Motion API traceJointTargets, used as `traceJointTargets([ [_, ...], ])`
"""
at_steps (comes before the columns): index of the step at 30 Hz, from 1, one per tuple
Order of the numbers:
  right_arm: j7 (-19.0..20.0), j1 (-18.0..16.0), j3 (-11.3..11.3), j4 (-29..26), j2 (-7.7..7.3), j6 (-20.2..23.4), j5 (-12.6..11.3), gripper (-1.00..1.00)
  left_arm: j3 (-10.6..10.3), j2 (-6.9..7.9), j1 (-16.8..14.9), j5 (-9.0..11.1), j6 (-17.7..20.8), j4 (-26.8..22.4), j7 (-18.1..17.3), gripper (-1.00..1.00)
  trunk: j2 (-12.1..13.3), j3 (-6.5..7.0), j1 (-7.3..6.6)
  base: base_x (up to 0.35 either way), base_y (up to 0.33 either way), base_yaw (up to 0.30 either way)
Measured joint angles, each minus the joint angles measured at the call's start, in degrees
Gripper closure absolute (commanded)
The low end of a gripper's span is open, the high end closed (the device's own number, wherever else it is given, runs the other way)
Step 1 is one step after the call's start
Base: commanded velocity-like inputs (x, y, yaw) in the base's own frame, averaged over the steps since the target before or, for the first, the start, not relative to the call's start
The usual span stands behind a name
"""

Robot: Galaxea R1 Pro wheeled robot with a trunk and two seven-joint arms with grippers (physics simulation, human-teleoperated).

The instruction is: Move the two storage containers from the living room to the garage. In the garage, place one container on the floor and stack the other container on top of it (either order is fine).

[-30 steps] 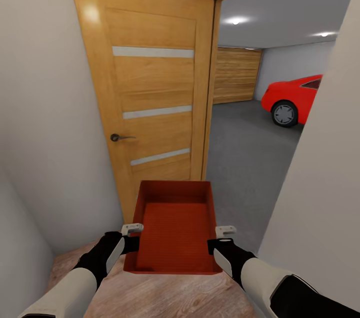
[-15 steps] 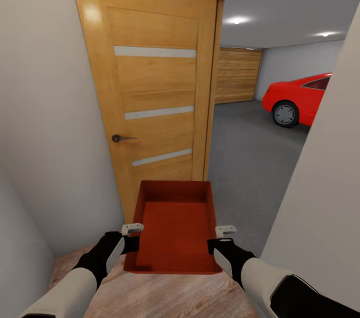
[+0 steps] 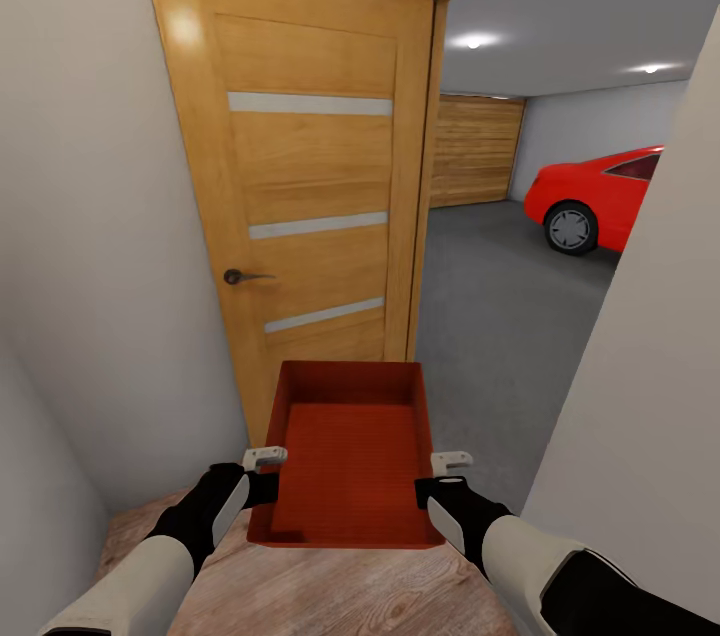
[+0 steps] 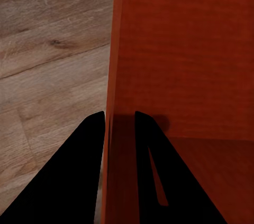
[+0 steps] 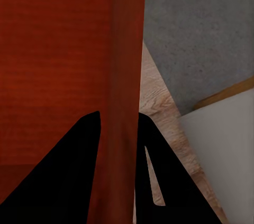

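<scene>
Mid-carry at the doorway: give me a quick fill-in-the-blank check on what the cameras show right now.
1. The storage container is held by ____ pincers, the left pincer and the right pincer, one on each side wall.
2. Inside, the container is ____.
3. The wooden door with the dark handle stands ____, showing the garage.
4. On the grey concrete floor beyond the doorway is parked a red ____.

Missing words: both; empty; open; car

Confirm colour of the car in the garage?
Red car, with a silver wheel; clearest in the head view, through the open doorway.
</scene>
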Motion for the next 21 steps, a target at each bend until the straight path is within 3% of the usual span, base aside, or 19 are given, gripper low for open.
traceJointTargets([
  [13, 0.26, -0.01, 0.10, 0.01, -0.10, -0.07, -0.09, 1.00, 0.03, -0.04, -0.01, -0.04, -0.01, -0.01, -0.02, 1.00, 0.00, 0.00, 0.00, 0.000, 0.000, -0.008],
  [21, -0.08, 0.02, 0.01, 0.03, 0.03, -0.05, -0.08, 1.00, -0.01, 0.01, -0.02, -0.04, -0.01, 0.03, 0.00, 1.00, 0.00, 0.00, 0.00, 0.001, 0.000, -0.212],
])
